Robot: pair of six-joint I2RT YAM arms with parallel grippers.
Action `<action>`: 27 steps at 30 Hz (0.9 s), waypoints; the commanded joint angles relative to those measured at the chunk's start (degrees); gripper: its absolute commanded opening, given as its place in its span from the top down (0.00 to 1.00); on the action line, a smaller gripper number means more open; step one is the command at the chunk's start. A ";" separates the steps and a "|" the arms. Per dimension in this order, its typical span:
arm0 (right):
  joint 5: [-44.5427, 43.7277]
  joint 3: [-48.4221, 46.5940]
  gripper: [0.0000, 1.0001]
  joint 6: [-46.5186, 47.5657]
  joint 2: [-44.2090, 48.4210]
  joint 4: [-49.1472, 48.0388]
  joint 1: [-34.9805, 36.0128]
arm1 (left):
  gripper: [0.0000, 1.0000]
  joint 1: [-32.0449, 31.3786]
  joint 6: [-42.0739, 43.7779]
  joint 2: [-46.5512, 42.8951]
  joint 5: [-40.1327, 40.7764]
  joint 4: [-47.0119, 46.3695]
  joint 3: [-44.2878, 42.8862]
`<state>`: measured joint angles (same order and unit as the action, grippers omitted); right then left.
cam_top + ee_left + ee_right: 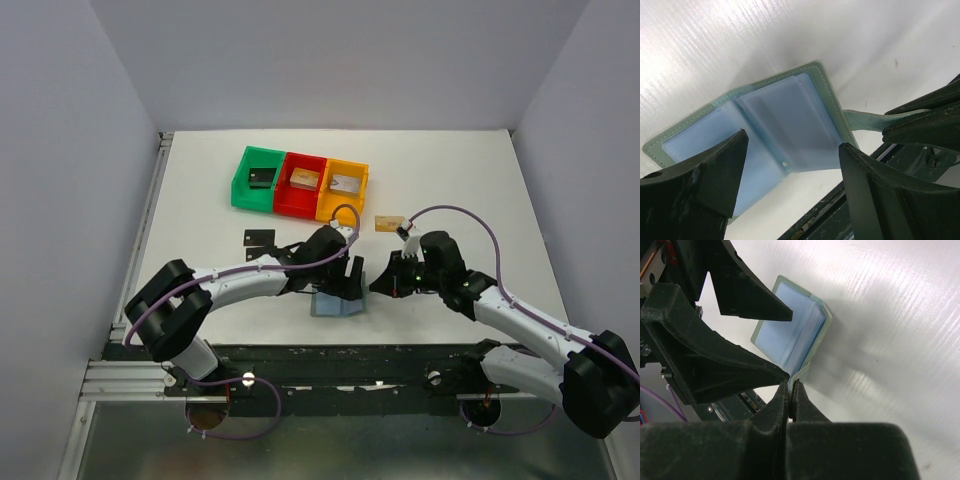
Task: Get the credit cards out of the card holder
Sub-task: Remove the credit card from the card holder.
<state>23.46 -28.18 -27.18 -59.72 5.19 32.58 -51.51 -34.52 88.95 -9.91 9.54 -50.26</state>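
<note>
The card holder (338,304) lies open on the white table near its front edge, its pale blue pockets (775,120) facing up. No card shows in the pockets. My right gripper (790,389) is shut on the holder's little grey-green tab (865,120). Just above the open holder (790,325) hangs my left gripper (792,150), open with nothing between its fingers. Of the credit cards, two black ones (258,238) lie on the table behind my left arm. A gold-tan card (389,224) lies behind my right gripper (380,285).
Green (240,185), red (283,200) and orange (322,207) bins stand in a row at the back, each holding a small piece. The table's dark front rail (840,210) runs close beside the holder. The two grippers sit close together over the holder.
</note>
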 commanded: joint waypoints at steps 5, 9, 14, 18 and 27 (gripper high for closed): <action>1.41 -0.56 1.00 0.11 0.75 -0.71 0.29 | 0.16 -0.44 0.24 1.58 0.68 0.92 -2.65; 1.50 -0.82 1.00 0.20 0.84 -0.71 0.29 | 0.16 -0.61 0.33 2.02 0.95 1.18 -3.09; 1.32 -0.82 1.00 0.29 0.84 -0.53 0.29 | 0.20 -0.70 0.16 2.28 1.56 1.62 -2.92; 1.23 -0.56 1.00 0.37 0.84 -0.80 0.29 | 0.24 -0.70 0.07 2.28 2.00 1.80 -2.65; 0.97 -0.73 1.00 0.55 0.92 -0.53 0.29 | 0.26 -0.70 -0.19 2.11 3.14 2.24 -2.30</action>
<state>23.66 -28.18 -27.16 -59.70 5.21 32.58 -51.88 -34.52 90.63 -9.39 10.04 -52.05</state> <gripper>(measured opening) 0.023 0.750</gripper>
